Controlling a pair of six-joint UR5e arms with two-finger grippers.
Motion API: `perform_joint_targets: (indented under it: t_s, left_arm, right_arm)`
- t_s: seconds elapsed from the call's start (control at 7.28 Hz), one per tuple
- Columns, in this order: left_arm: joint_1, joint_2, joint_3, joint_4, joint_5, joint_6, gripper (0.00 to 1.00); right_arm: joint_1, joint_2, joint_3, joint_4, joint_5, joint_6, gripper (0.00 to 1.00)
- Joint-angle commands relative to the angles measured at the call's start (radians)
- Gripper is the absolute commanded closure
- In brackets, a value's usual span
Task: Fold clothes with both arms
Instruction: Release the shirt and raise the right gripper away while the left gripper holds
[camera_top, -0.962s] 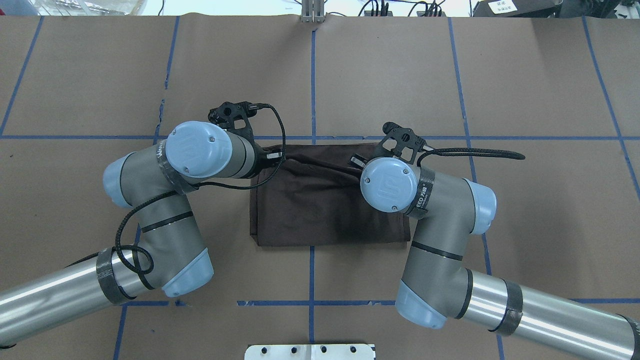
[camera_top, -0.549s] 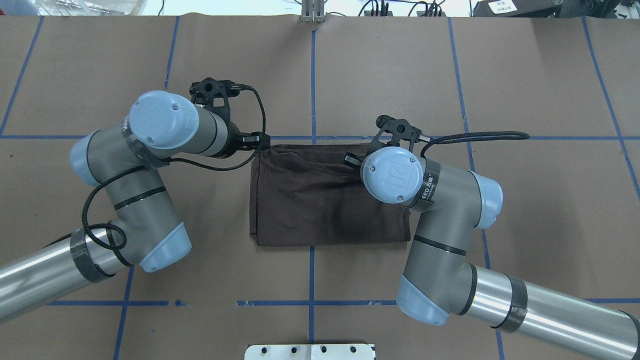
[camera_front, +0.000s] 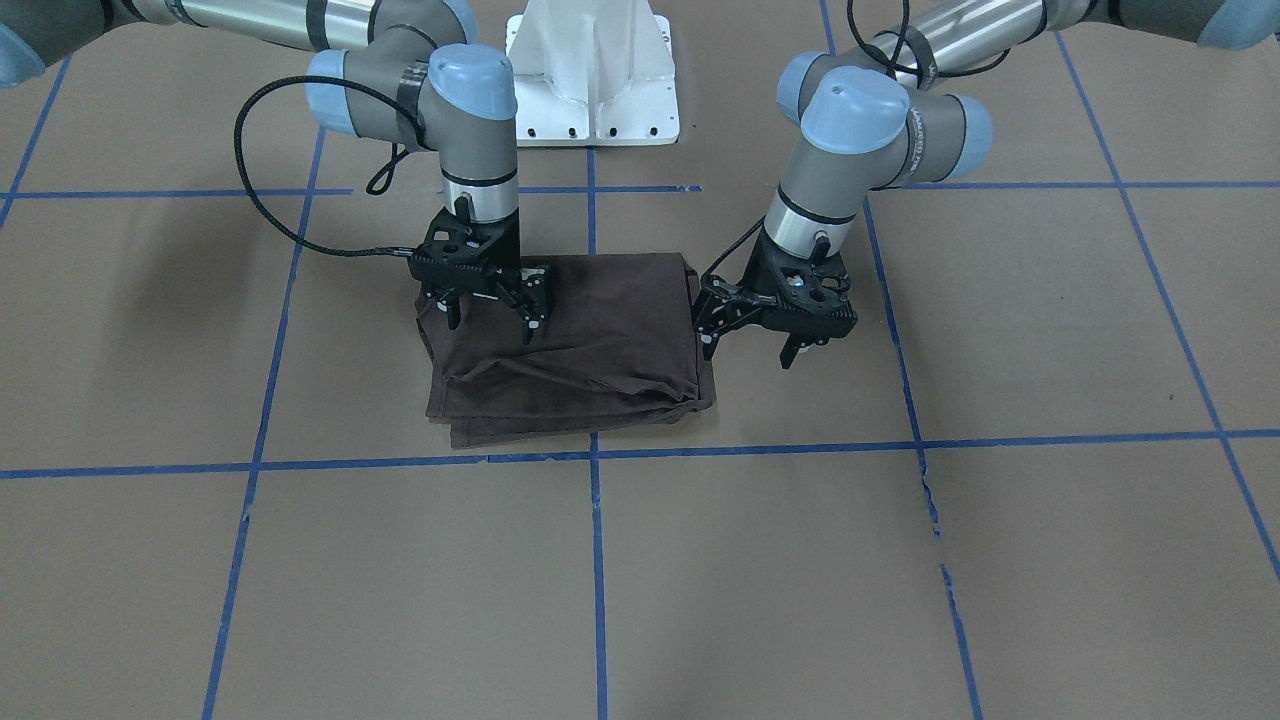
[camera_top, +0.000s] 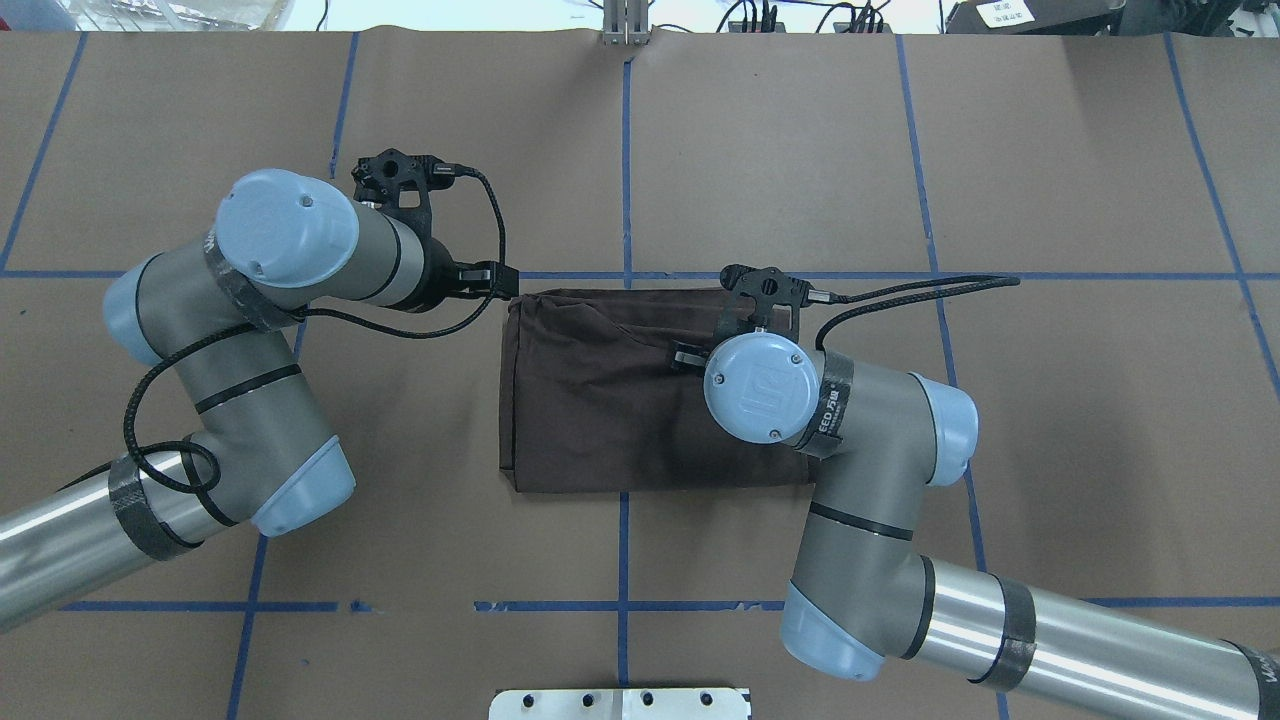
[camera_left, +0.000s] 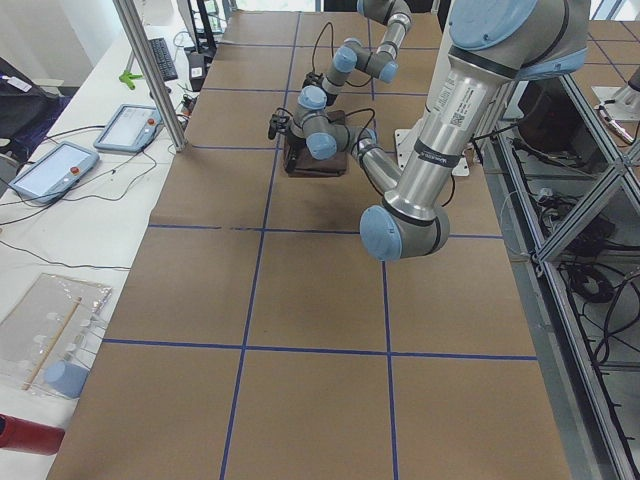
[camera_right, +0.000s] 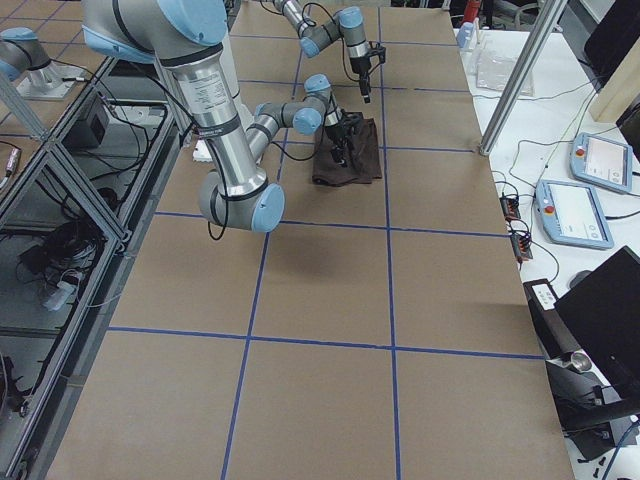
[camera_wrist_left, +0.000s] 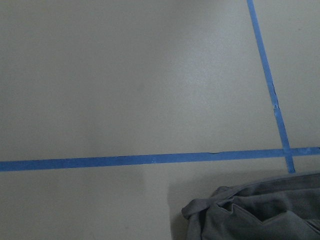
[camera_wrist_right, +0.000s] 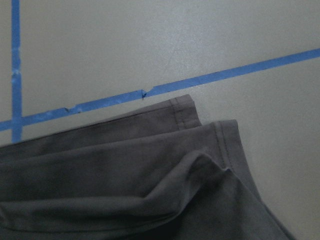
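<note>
Table (camera_front: 900, 560), folded T-shirt (camera_front: 610, 330), front view shows fingers (camera_front: 529, 314) spread

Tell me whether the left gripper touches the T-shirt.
Cannot tell. In the front-facing view the open left gripper sits at the T-shirt's edge; height unclear.

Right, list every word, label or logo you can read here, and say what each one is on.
"EED", then blurred characters: black band on the right arm.
Embossed logo on that arm's blue joint cap: letters not clear.
Lettering on the left arm: too blurred to read.
White label beyond the table's far edge: too small to read.
T-shirt: no print shows.
</note>
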Motion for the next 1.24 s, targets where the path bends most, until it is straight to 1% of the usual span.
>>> perform_joint_targets:
  t_s: [0.0, 0.41, 0.55, 0.69, 0.82, 0.96, 1.1]
  left_arm:
    - [0.000, 0.003, 0.000, -0.001, 0.001, -0.003, 0.00]
    - [0.000, 0.003, 0.000, -0.001, 0.001, -0.003, 0.00]
    - [0.001, 0.003, 0.000, -0.002, -0.001, -0.008, 0.00]
    - [0.004, 0.003, 0.000, -0.020, -0.001, -0.010, 0.00]
    - [0.013, 0.025, 0.000, -0.102, -0.002, -0.020, 0.00]
    - [0.042, 0.071, 0.002, -0.214, -0.001, -0.066, 0.00]
    - [0.090, 0.123, -0.003, -0.290, 0.002, -0.109, 0.00]
  right_arm:
    - [0.030, -0.001, -0.056, -0.005, -0.013, -0.127, 0.00]
    - [0.186, -0.001, -0.137, -0.002, 0.009, -0.271, 0.00]
    - [0.239, -0.001, -0.160, 0.001, 0.062, -0.298, 0.00]
    - [0.295, 0.000, -0.150, 0.023, 0.195, -0.333, 0.00]
    - [0.316, -0.004, -0.126, 0.100, 0.267, -0.352, 0.00]
    - [0.317, -0.004, -0.103, 0.109, 0.279, -0.353, 0.00]
    - [0.317, -0.013, -0.061, 0.109, 0.308, -0.353, 0.00]
